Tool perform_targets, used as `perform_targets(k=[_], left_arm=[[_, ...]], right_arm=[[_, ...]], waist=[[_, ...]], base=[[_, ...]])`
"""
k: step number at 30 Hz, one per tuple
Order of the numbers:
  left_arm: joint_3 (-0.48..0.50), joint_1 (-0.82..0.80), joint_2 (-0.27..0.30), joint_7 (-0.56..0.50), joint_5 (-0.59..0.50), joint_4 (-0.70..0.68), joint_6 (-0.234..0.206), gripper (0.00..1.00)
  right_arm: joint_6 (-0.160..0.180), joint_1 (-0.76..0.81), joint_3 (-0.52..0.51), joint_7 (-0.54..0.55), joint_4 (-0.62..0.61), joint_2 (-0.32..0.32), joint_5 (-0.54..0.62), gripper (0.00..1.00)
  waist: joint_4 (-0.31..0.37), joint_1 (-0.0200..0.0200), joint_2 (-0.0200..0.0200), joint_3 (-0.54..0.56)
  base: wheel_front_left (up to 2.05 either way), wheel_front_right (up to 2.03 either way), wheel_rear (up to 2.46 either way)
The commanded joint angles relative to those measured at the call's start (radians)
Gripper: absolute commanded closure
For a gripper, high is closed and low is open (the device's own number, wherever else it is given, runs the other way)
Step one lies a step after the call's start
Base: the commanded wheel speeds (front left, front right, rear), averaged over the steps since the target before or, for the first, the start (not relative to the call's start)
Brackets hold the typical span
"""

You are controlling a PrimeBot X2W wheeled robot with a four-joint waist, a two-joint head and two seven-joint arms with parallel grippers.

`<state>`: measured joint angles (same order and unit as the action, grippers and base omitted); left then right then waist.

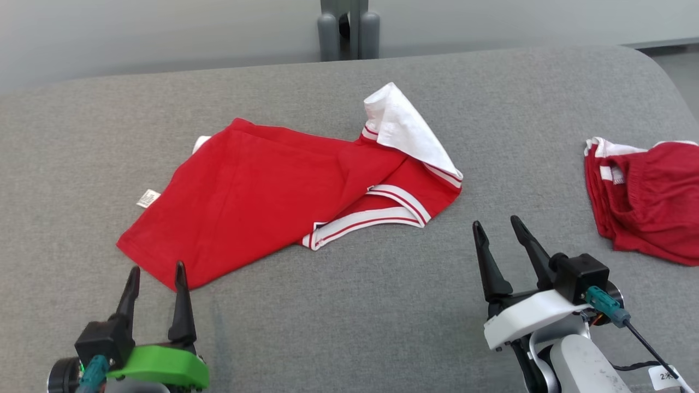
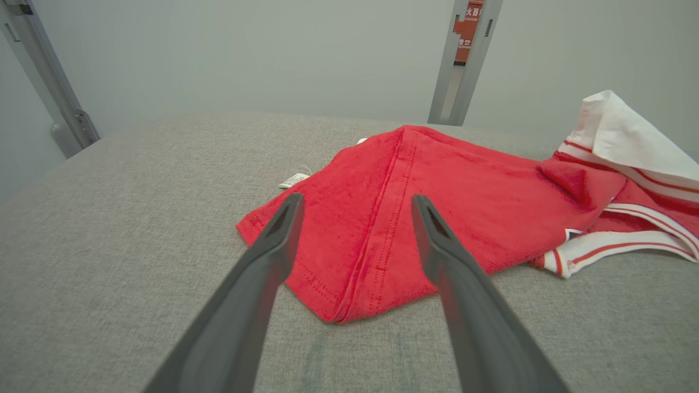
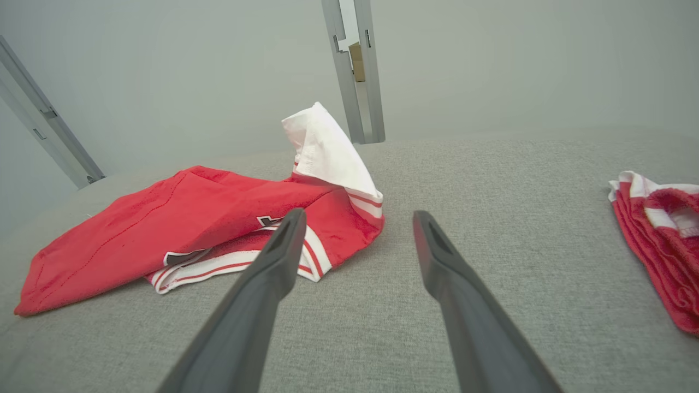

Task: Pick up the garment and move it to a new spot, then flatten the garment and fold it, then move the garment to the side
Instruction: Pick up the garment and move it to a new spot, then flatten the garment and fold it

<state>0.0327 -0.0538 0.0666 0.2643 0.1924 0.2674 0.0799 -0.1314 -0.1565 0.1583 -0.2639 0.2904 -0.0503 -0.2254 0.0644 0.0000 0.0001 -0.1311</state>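
— Head view: where is the garment (image 1: 256,196) seen?
— It is seen lying at the middle of the grey padded surface (image 1: 349,327), partly folded over itself. A white flap (image 1: 401,128) is raised at its far right end, and striped white trim (image 1: 371,215) is shown along the near edge. A small label (image 1: 148,198) is stuck out at its left side.
— How are the grippers held?
— The left gripper (image 1: 157,267) is held with fingers spread apart just before the garment's near left corner, with nothing clamped. The right gripper (image 1: 496,221) is likewise spread and empty, near the trimmed end, over bare surface.
— What else is laid out?
— A second red garment (image 1: 650,202) is bunched at the right edge, well apart.
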Motion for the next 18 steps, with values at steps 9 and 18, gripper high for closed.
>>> perform_targets(k=[9, 18], left_arm=[[-0.01, 0.081, -0.015, 0.0, 0.014, -0.012, 0.011, 0.0], [-0.071, 0.035, -0.015, 0.0, 0.054, 0.005, 0.0, 0.0]], right_arm=[[0.002, 0.027, 0.014, 0.0, 0.014, -0.002, 0.022, 0.0], [0.002, -0.038, 0.008, 0.0, 0.075, -0.002, 0.053, 0.0]], waist=[[-0.102, 0.0, -0.0001, 0.052], [-0.177, 0.0, -0.0001, 0.007]], base=[[0.0, 0.0, 0.0], [0.0, 0.0, 0.0]])
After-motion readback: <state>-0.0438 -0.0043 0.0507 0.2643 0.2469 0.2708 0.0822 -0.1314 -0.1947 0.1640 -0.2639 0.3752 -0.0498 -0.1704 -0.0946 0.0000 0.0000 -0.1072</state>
